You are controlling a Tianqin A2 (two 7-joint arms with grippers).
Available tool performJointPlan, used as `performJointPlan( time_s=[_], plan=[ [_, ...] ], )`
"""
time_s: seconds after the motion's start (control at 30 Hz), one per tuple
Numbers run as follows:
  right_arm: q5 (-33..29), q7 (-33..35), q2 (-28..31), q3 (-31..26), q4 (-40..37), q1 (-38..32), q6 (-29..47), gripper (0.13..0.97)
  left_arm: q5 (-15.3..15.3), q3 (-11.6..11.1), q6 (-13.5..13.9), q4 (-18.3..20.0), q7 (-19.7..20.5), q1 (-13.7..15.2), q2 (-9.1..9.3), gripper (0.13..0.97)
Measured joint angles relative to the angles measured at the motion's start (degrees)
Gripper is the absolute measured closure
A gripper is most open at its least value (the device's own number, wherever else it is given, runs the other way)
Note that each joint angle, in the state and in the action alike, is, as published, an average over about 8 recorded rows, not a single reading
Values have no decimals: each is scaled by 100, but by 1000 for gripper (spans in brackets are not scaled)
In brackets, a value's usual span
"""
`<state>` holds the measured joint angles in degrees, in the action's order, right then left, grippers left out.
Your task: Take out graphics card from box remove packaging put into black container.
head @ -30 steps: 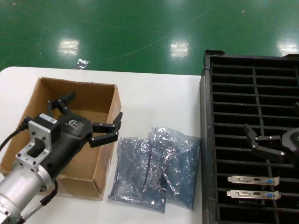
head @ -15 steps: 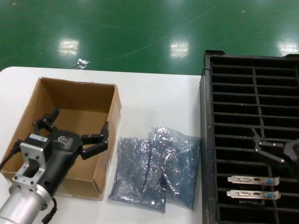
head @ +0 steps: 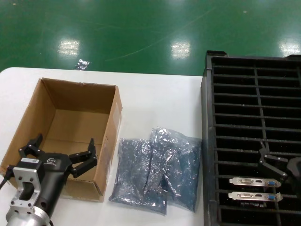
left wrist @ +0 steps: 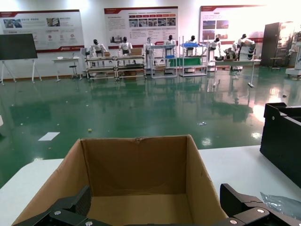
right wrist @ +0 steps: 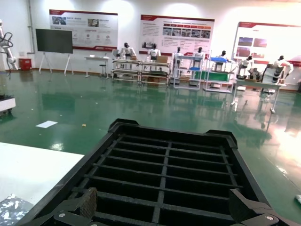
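The brown box (head: pixel 70 117) stands open on the left of the white table, showing only its tan floor. My left gripper (head: pixel 63 145) hangs open over the box's near wall, with nothing between its fingers (left wrist: pixel 77 203). Two crinkly grey packaging bags (head: pixel 157 169) lie overlapping beside the box. In the near slots of the black container (head: pixel 254 94) on the right stand two graphics cards, silver brackets up (head: pixel 256 181) (head: pixel 256 196). Just above them, over the ribs, my right gripper (head: pixel 265 159) is open and empty; its fingers (right wrist: pixel 89 202) hang over the container (right wrist: pixel 164 165).
White table surface (head: pixel 160 99) runs between the box and the container. The box interior (left wrist: pixel 136 179) shows low in the left wrist view, with a bag corner (left wrist: pixel 282 205) beside it. Green floor (head: pixel 141 33) lies beyond the table's far edge.
My left gripper has come down toward the box's near wall, still open. The right gripper has slid toward the container's near right side, staying open.
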<state>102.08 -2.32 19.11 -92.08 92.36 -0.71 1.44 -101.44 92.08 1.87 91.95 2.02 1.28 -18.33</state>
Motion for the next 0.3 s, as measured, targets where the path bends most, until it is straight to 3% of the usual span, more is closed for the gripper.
performJointPlan(
  time_s=[0.3],
  plan=[
    [24, 54, -45, 10, -16, 17, -34, 129, -40, -10, -44, -6, -47, -30, 27, 132]
  ],
)
